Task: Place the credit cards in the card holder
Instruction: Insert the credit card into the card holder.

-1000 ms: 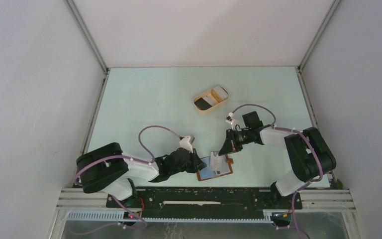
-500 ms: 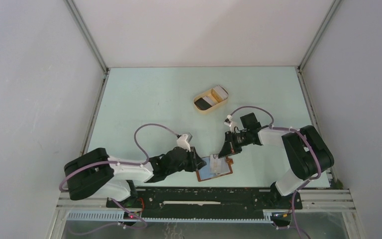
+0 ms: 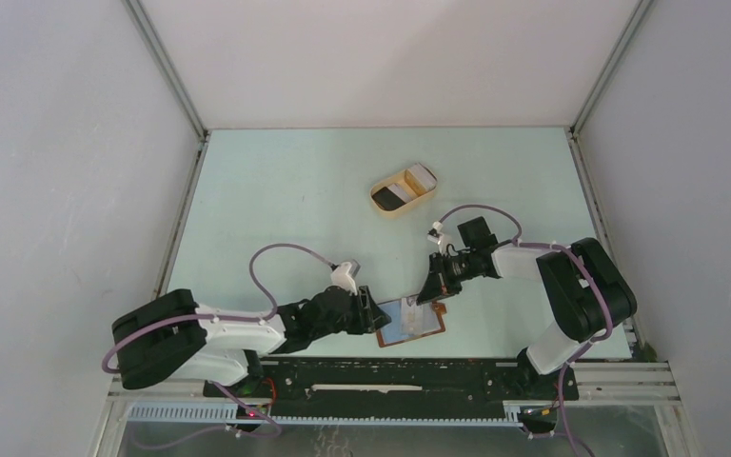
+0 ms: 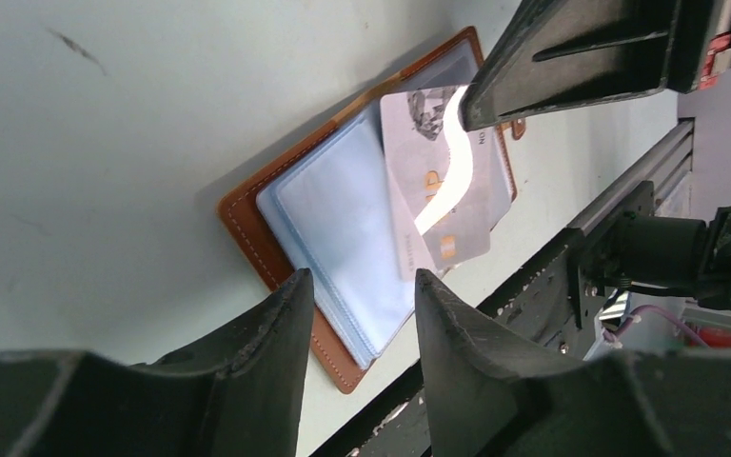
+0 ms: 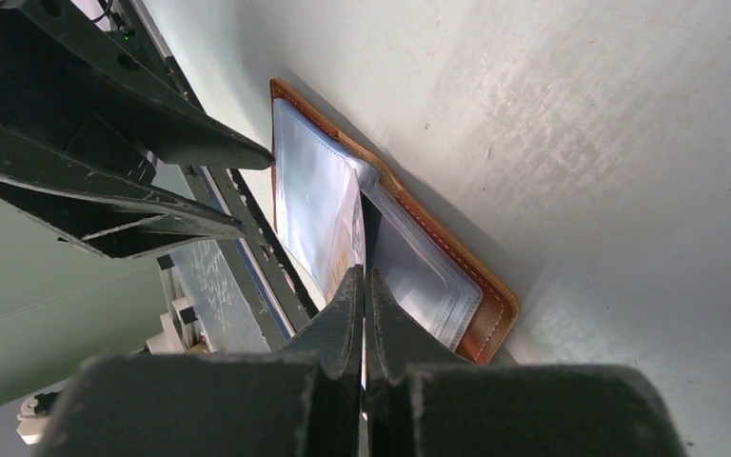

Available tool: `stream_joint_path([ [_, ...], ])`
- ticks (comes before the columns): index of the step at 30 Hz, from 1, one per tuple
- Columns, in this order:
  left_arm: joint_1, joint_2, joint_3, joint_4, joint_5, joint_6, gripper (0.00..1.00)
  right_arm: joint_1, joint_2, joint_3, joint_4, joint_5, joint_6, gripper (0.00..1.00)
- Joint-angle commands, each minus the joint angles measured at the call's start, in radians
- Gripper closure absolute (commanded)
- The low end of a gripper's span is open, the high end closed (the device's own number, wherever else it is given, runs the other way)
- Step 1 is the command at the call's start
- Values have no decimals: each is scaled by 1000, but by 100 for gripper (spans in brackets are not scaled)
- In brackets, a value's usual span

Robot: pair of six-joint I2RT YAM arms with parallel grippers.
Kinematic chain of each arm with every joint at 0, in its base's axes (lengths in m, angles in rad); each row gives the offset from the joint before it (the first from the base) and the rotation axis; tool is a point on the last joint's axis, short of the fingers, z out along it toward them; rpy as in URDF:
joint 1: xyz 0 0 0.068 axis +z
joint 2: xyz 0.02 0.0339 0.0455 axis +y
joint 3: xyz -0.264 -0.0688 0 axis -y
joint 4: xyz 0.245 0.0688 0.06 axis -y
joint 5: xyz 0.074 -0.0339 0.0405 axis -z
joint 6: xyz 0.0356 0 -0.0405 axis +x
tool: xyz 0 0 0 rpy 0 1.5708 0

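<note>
left wrist: grey card (image 4: pixel 405 190) face; right wrist: edge only. left jaws apart, right jaws pinch card.

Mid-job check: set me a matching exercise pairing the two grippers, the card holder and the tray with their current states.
Things:
1 left gripper
2 right gripper
3 card holder
4 beige tray

States:
a lying open between the two grippers
b shut on the grey card
c jaws apart, nothing between them
d holds a black card and a pale card

Pairs: 1-c, 2-b, 3-a, 4-d
</note>
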Motion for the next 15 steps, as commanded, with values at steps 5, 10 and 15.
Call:
stream_joint_path([
  [5, -13, 77, 30, -58, -7, -57, 55, 11, 16, 7, -15, -8, -14, 100],
  [10, -16, 141, 75, -110, -18, -61, 63, 15, 19, 14, -35, -15, -16, 100],
  [15, -16, 187, 103, -133, -34, -60, 66, 23, 24, 16, -43, -33, -20, 100],
])
